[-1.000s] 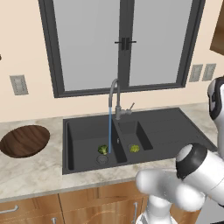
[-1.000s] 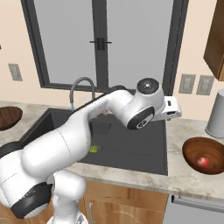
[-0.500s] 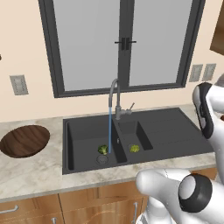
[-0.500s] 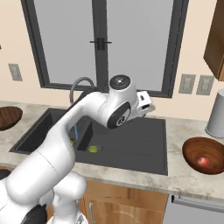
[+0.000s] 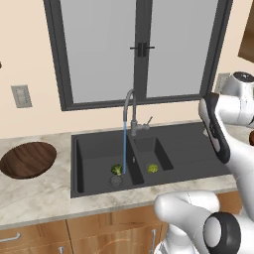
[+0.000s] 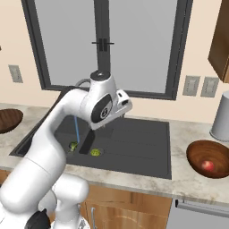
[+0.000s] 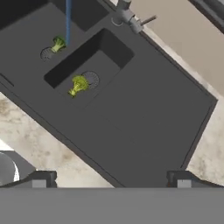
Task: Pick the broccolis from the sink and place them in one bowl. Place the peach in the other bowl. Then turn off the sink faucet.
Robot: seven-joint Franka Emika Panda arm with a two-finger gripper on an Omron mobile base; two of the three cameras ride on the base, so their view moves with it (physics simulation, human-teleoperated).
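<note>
Left counter: one dark wooden bowl point(image 5: 28, 159), wide and shallow, sat on the marble countertop point(image 5: 34, 193), well apart from the sink point(image 5: 168, 154) and holding nothing visible.

Sink, left basin: one broccoli floret point(image 5: 117, 169) lay just beside the round drain, at the foot of a thin blue stream of water point(image 5: 124, 149) falling from the spout.

Divider: the grey gooseneck faucet point(image 5: 131, 111) stood behind the wall between the basins, its small lever handle point(image 5: 147, 121) angled toward the right.

Sink, smaller right basin: a second broccoli floret point(image 5: 152, 169) lay next to that basin's drain; the hand view showed the same floret point(image 7: 78, 85) touching or just beside the drain's edge, and the first floret point(image 7: 57, 43) under the stream.

Sink, right section: the flat drainboard point(image 7: 144, 113) was bare.

Above the drainboard: the gripper point(image 7: 111, 180) hung with its jaws spread fully wide, holding nothing, finger tips point(image 7: 43, 179) well apart.

Right counter: a second wooden bowl point(image 6: 214, 166) held the red-orange peach point(image 6: 207, 165). Behind it stood a grey cylindrical container point(image 6: 221, 117), near the wall outlets point(image 6: 199, 86).
</note>
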